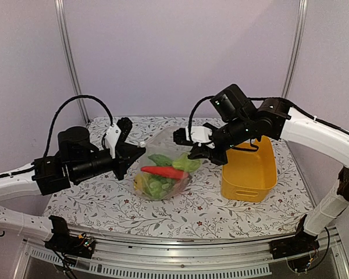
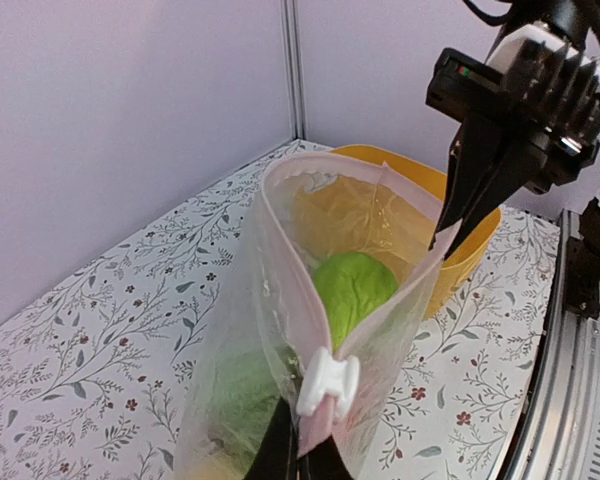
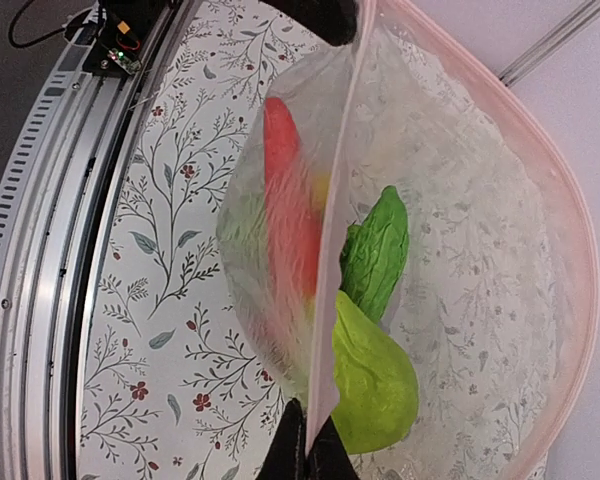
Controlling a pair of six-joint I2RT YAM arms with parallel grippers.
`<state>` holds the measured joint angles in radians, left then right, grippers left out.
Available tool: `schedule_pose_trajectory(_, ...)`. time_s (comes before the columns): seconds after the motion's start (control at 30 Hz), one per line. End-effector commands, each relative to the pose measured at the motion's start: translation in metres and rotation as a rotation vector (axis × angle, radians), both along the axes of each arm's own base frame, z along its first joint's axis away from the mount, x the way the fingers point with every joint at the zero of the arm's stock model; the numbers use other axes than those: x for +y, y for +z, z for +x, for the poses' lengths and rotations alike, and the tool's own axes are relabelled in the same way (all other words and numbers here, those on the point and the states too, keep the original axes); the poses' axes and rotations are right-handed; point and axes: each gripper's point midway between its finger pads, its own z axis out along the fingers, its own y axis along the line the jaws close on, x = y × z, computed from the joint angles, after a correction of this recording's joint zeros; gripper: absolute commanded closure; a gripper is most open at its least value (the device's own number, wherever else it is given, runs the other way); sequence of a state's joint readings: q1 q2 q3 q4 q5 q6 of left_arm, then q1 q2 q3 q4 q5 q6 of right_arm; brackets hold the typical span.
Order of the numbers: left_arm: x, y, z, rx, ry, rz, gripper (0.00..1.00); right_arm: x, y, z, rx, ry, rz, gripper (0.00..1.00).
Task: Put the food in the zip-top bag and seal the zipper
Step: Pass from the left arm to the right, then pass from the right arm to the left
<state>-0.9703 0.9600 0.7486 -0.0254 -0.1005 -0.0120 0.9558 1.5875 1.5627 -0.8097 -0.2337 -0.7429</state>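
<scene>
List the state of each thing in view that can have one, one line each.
left claw: shut on the zip-top bag mouth edge, by the slider.
right claw: shut on the opposite mouth edge.
zip-top bag: held up, mouth gaping open.
zipper: unsealed.
food: inside the bag.
yellow basket: upright, beside the bag.

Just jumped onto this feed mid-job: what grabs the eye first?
The clear bag is stretched between both grippers at mid-table, mouth gaping, with a red carrot and a green pear inside. The left gripper pinches the rim by the white slider, and the right gripper pinches the opposite end. A yellow basket sits to the right.
</scene>
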Motion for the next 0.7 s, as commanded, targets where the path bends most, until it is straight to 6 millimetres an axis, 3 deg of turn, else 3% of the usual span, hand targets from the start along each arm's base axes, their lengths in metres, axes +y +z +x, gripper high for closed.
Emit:
schedule_pose_trajectory(0.0,0.004,0.016,0.002,-0.040,0.014,-0.087,0.86,-0.020,0.016,-0.001,-0.058,-0.024,-0.020,1.00)
schedule_pose_trajectory(0.1,0.000,0.009,0.002,-0.034,-0.002,-0.086,0.61,-0.020,0.009,-0.001,-0.047,-0.026,-0.034,1.00)
schedule_pose_trajectory(0.2,-0.005,0.003,0.001,-0.028,-0.027,-0.088,0.55,-0.018,0.006,-0.002,-0.029,-0.027,-0.033,1.00)
schedule_pose_trajectory(0.43,-0.017,0.001,-0.005,-0.017,-0.095,-0.120,0.56,-0.018,0.006,-0.002,-0.026,-0.030,-0.035,1.00)
schedule_pose_trajectory(0.67,-0.025,-0.006,0.000,-0.036,-0.103,-0.107,0.78,-0.018,0.007,-0.002,-0.019,-0.037,-0.030,1.00)
